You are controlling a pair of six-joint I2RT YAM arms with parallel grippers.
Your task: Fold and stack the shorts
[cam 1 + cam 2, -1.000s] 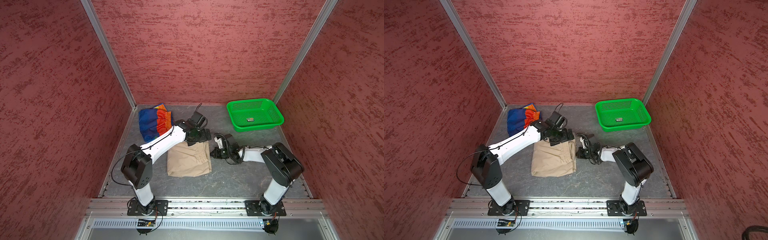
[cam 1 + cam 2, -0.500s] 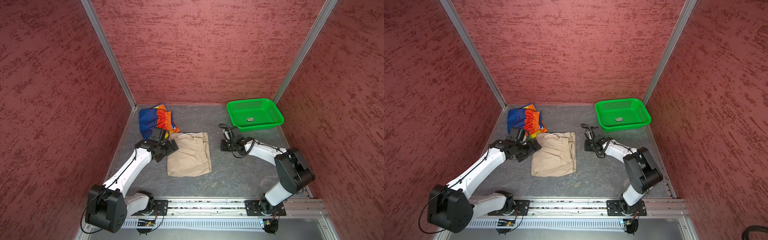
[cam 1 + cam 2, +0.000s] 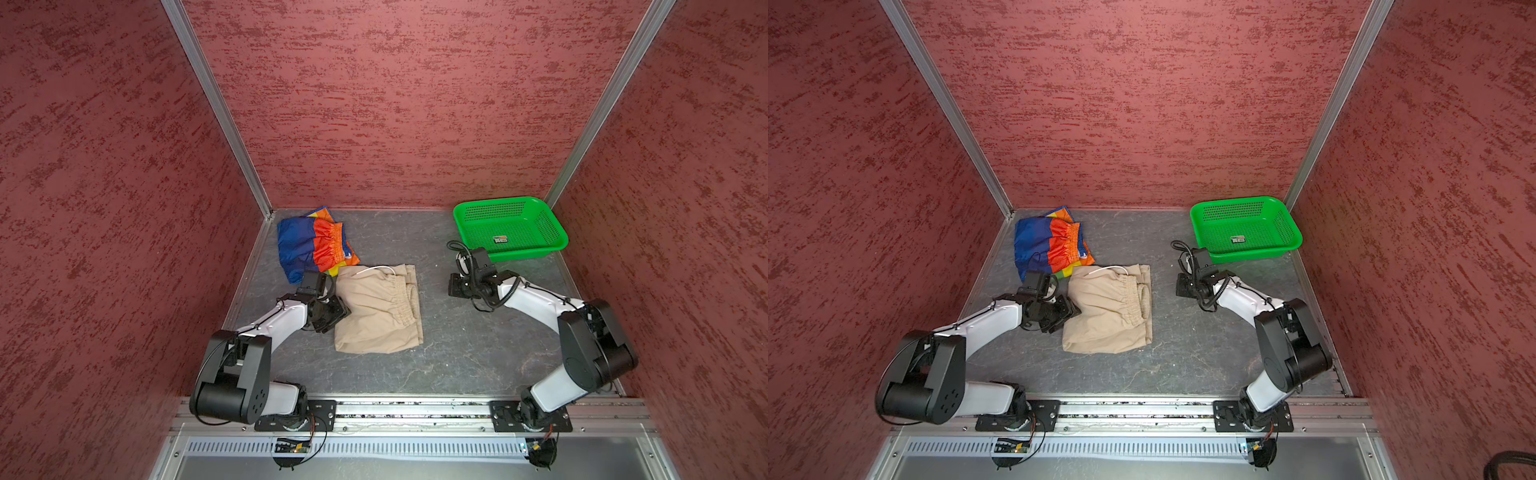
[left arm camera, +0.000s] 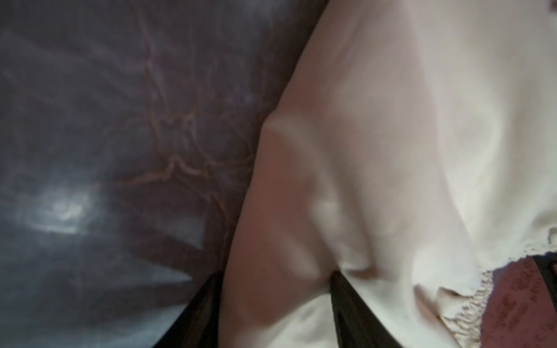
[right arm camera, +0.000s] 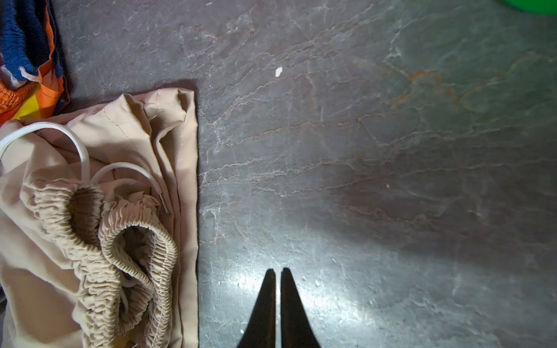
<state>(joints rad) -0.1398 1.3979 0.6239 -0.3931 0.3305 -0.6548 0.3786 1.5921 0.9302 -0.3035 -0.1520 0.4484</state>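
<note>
Beige shorts lie long axis near-to-far, waistband along the right.

Rainbow shorts blue/orange/yellow stripes, beige shorts plain w/ white drawstring, basket green.

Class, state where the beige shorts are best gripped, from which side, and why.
Probably the left edge of the shorts, low from the left, where the left gripper straddles it: a smooth fold, clear of the bunched waistband and loose drawstring on top.
</note>
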